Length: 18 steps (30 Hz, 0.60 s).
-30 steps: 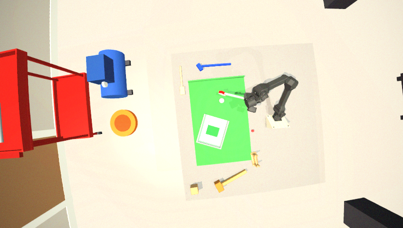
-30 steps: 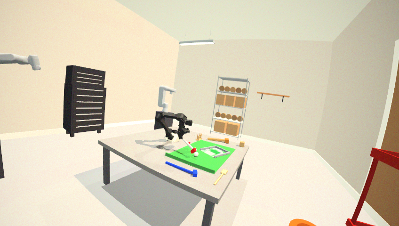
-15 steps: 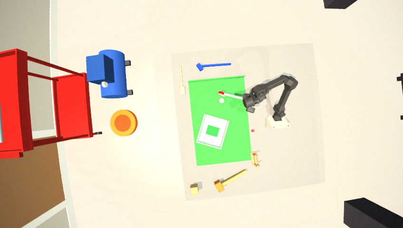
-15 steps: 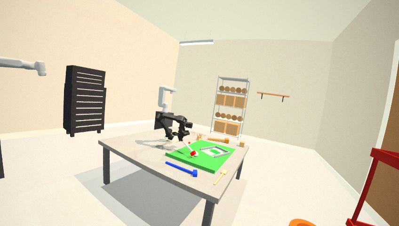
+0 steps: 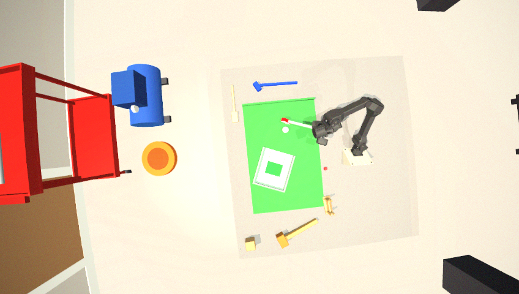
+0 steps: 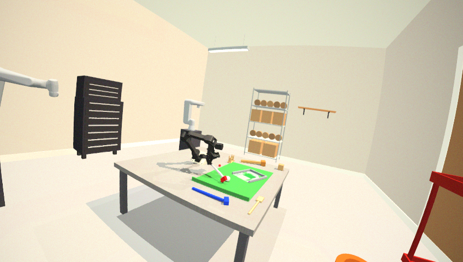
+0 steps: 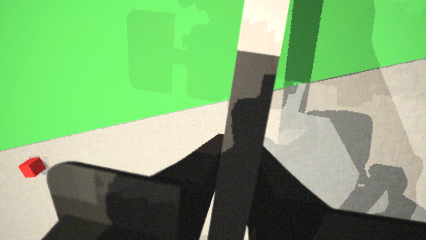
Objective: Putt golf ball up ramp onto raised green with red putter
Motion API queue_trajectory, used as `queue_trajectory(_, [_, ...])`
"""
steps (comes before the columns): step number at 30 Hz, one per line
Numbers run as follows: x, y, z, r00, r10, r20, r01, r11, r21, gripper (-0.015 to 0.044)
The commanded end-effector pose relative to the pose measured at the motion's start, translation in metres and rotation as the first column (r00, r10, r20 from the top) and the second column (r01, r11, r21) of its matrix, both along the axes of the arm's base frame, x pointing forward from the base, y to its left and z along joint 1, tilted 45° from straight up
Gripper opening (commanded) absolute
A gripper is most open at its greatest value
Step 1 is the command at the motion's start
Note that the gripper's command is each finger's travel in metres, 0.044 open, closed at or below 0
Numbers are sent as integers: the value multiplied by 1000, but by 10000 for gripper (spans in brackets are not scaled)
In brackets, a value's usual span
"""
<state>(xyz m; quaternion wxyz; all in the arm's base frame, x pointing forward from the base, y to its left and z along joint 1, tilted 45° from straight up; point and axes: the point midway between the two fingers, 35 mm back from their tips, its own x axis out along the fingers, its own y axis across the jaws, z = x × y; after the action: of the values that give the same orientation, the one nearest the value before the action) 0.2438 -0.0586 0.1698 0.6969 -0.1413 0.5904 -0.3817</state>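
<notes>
My gripper (image 5: 313,127) (image 6: 209,163) (image 7: 236,144) is shut on the shaft of the red putter, above the right edge of the green mat (image 5: 305,182) (image 6: 207,181). The putter's red head (image 5: 284,119) (image 6: 224,178) is low over the mat, right beside the white golf ball (image 5: 285,129) (image 6: 227,178). Whether they touch I cannot tell. Its shaft (image 5: 300,124) (image 6: 217,170) (image 7: 261,30) slants down from the fingers. The white ramp piece (image 5: 263,162) lies on the mat beyond the ball, on the side away from the head, with a green patch (image 5: 273,168) (image 6: 250,176) inside its raised rim.
A blue mallet (image 5: 278,83) (image 6: 209,194) and a pale mallet (image 5: 234,100) (image 6: 255,206) lie beside the mat. A small red cube (image 5: 325,168) (image 6: 219,165) (image 7: 32,167), wooden stand (image 5: 328,206), orange mallet (image 5: 301,229) and wooden block (image 5: 250,244) are also on the table.
</notes>
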Motion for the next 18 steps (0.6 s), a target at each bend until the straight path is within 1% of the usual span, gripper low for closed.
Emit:
queue_trajectory(1, [0, 0, 1, 1000, 2, 3, -2, 1000, 0, 0])
queue_trajectory(9, [-10, -21, 19, 1000, 7, 11, -7, 1000, -6, 0])
queue_trajectory(18, [-5, -16, 12, 1000, 1, 7, -1, 1000, -1, 0])
